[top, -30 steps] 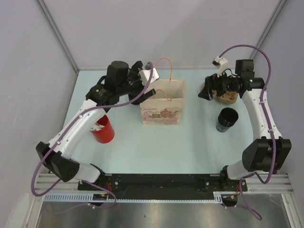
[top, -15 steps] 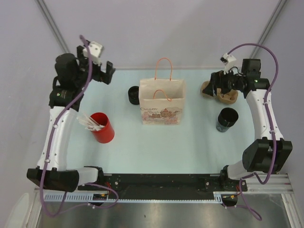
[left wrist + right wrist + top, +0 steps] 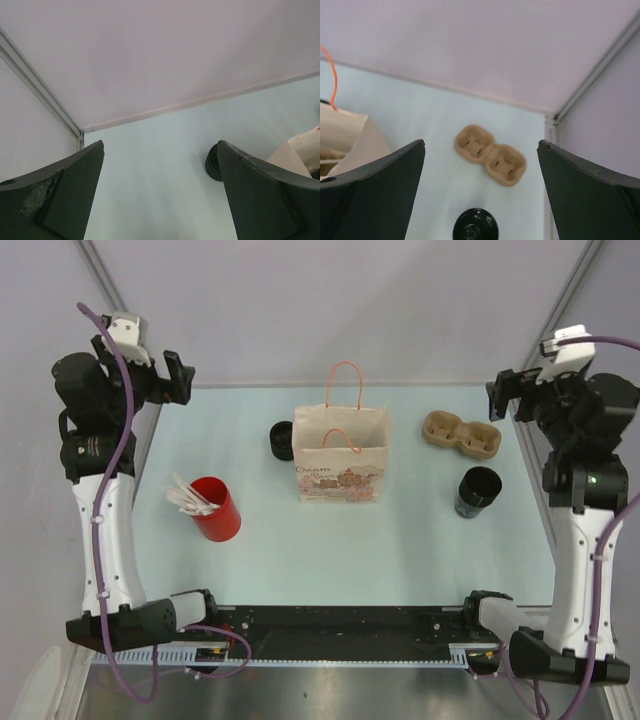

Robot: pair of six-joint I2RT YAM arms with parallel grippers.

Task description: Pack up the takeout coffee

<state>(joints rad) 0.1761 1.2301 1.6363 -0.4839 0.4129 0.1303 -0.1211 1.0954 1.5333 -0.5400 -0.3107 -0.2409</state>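
Wide open, empty; left gripper [image 3: 175, 377] at 10 o'clock, right gripper [image 3: 505, 395] at 2. Could tip unbraced paper bag [image 3: 340, 455] loading cup carrier [image 3: 461, 434].

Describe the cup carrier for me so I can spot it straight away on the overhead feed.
Start from the paper bag standing in the middle of the scene and look right, towards the far right corner. The cup carrier lies flat there, just beyond the black cup. It is the only tan, peanut-shaped piece with two round wells; its neighbour is dark and upright.
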